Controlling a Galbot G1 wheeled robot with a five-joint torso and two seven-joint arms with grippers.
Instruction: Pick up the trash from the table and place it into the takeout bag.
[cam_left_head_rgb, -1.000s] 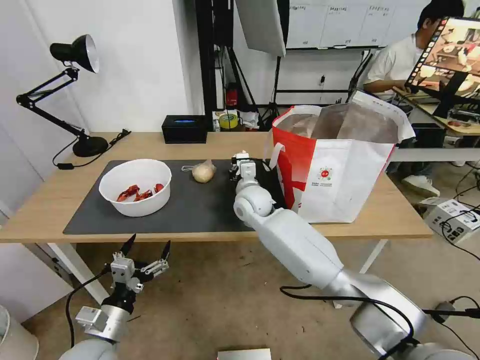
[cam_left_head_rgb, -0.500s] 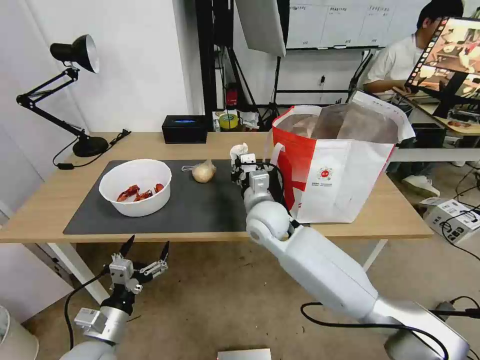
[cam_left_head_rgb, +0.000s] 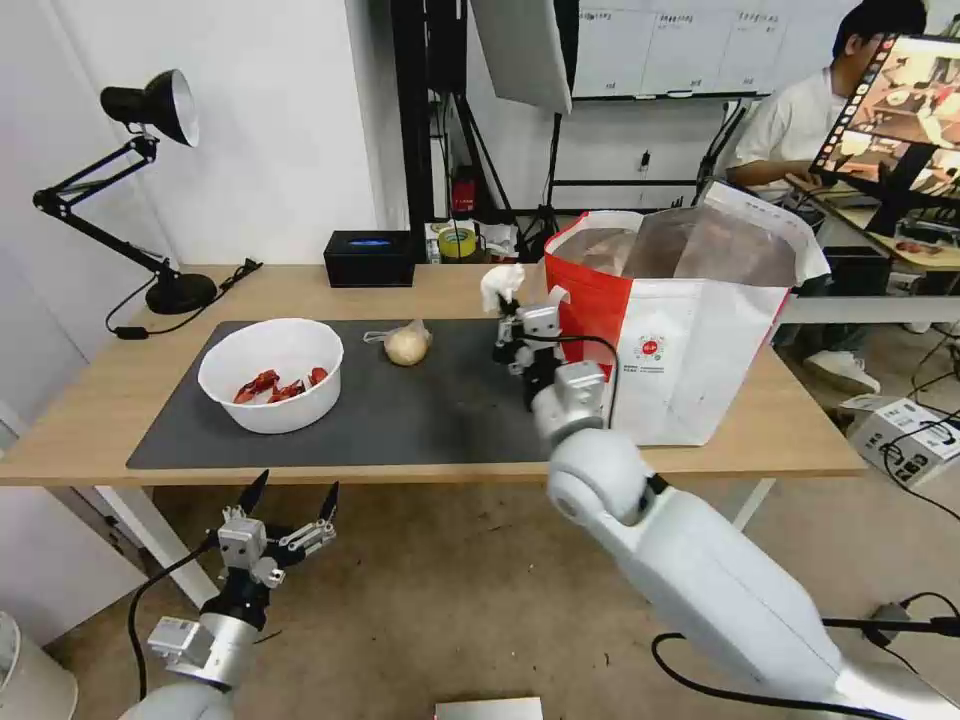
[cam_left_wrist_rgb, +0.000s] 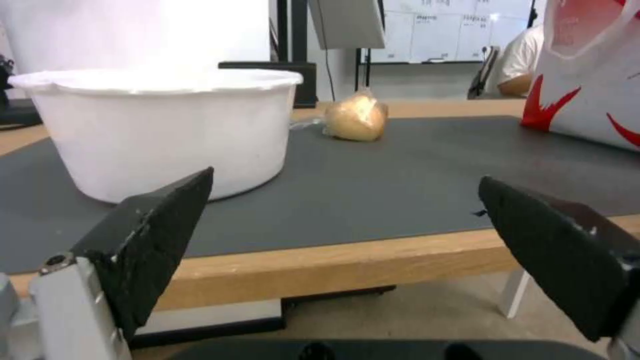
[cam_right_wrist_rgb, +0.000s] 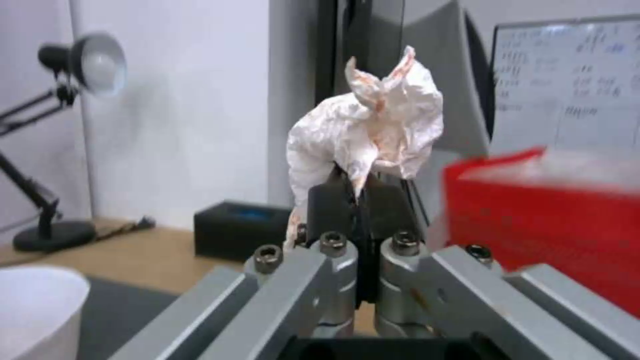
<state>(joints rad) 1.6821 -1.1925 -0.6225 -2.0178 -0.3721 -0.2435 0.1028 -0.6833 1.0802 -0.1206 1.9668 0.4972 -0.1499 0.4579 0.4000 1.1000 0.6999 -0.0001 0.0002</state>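
The right gripper (cam_left_head_rgb: 508, 298) is clamped on the crumpled white tissue (cam_left_head_rgb: 501, 283), holding it up in the air above the dark grey mat (cam_left_head_rgb: 400, 410), just beside the red side panel of the takeout bag (cam_left_head_rgb: 680, 330). In the right wrist view the two dark fingers (cam_right_wrist_rgb: 327, 200) are pressed together on the tissue's lower folds (the paper carries faint orange stains), with the bag's red wall close by. The bag stands upright on the light-wood table (cam_left_head_rgb: 120, 400), its foil-lined mouth open, one corner on the mat. On the mat, well away from the bag, sits the white round bowl (cam_left_head_rgb: 271, 374) with red shell scraps, and between bowl and bag lies the clear bag with the beige bun (cam_left_head_rgb: 406, 343). The left gripper (cam_left_head_rgb: 290, 500) is held level in front of the table's front edge, near the bowl's end of the mat, fingers spread wide and holding nothing.
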